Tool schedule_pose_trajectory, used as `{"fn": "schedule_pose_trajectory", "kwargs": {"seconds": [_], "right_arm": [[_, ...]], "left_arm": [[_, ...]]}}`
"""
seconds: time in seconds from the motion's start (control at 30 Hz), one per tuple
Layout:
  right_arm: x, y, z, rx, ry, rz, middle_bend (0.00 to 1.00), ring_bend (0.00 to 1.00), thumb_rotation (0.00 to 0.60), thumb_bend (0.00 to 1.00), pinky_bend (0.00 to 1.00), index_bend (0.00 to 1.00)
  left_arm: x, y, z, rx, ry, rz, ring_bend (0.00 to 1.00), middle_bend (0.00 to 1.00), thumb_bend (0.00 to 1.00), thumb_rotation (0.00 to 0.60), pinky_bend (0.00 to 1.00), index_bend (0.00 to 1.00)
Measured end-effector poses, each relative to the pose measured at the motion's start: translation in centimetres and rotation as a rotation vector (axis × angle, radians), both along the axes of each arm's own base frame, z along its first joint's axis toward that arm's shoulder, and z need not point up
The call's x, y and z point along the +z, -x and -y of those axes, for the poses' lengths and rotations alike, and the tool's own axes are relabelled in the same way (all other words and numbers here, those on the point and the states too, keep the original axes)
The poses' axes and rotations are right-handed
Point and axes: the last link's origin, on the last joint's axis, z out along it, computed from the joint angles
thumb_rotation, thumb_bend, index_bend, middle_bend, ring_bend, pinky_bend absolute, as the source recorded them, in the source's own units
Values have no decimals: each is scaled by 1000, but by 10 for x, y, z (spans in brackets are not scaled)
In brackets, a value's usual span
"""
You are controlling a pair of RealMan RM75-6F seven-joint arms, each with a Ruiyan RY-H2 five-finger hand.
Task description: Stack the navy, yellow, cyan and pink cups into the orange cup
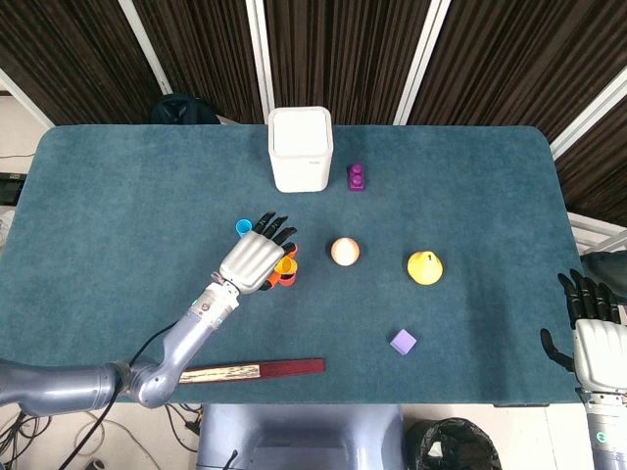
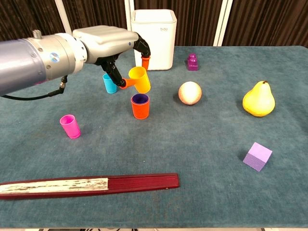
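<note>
Yellow cup (image 2: 140,80) hangs tilted in the air just above the orange cup (image 2: 140,107), pinched between the fingers of the left hand (image 2: 111,42); a navy cup (image 2: 140,98) already sits inside the orange one. Cyan cup (image 2: 109,83) stands just left of the hand, and the pink cup (image 2: 70,126) stands nearer on the left of the counter (image 2: 202,159). At the near right edge, the right hand (image 1: 594,343) holds nothing, its fingers spread

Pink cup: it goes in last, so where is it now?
In the chest view the pink cup stands alone at left, upright on the table, between the fan and orange cup.
</note>
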Motion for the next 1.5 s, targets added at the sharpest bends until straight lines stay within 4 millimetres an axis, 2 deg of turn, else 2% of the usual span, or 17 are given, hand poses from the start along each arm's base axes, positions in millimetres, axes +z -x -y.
{"fn": "schedule_pose_trajectory", "kwargs": {"seconds": [0.33, 0.87, 0.97, 1.13, 1.2, 1.5], "right_arm": [[0, 1, 0, -2, -1, 1, 0, 44, 600, 430, 0, 48], [2, 1, 0, -8, 9, 5, 0, 44, 600, 430, 0, 48], [3, 2, 0, -14, 15, 7, 0, 44, 600, 430, 0, 48], [4, 2, 0, -16, 18, 6, 0, 44, 600, 431, 0, 48], [5, 3, -1, -20, 18, 5, 0, 44, 600, 430, 0, 48], [4, 5, 0, -36, 18, 6, 0, 44, 600, 430, 0, 48]], "left_arm": [[-16, 5, 0, 7, 5, -42, 0, 165, 348, 600, 5, 451], [-27, 13, 2, 17, 13, -75, 0, 165, 348, 600, 5, 444], [-29, 15, 2, 21, 13, -81, 0, 163, 335, 600, 5, 366], [-32, 19, 1, 33, 13, -89, 0, 156, 263, 600, 4, 154], [-33, 19, 1, 35, 10, -92, 0, 154, 252, 600, 4, 106], [-23, 19, -5, 57, -28, -64, 0, 154, 232, 600, 4, 77]]}}
